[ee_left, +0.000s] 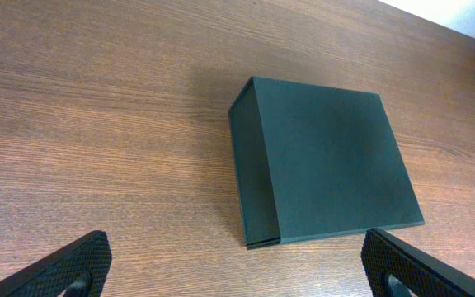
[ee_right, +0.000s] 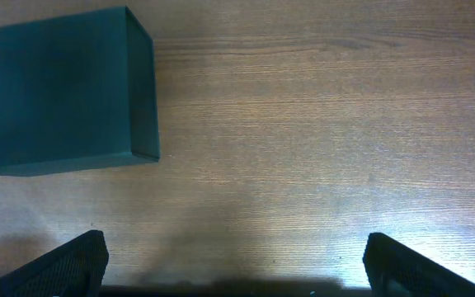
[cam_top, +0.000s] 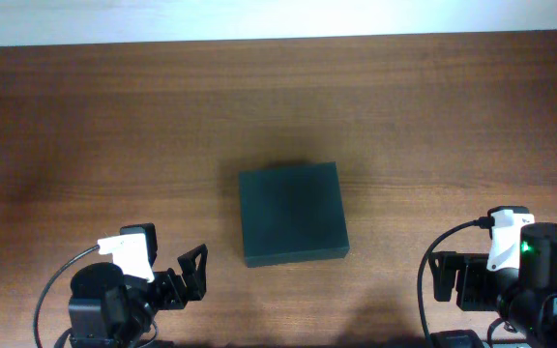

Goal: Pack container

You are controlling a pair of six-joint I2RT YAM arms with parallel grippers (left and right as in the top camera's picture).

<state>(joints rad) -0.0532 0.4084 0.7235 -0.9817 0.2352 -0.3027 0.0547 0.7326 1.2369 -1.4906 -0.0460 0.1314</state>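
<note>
Table: brown wood-grain top, grain running left to right. Pale strip borders the far edge. Bright glare on the near side.

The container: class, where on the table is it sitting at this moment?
Overhead, the container lies closed near the table's middle, ahead of and between the left gripper and right gripper.

A brown wood-grain table carries the container (dark green, squarish, lid shut flat), lying about midway between its left and right edges, well apart from the far edge.
</note>
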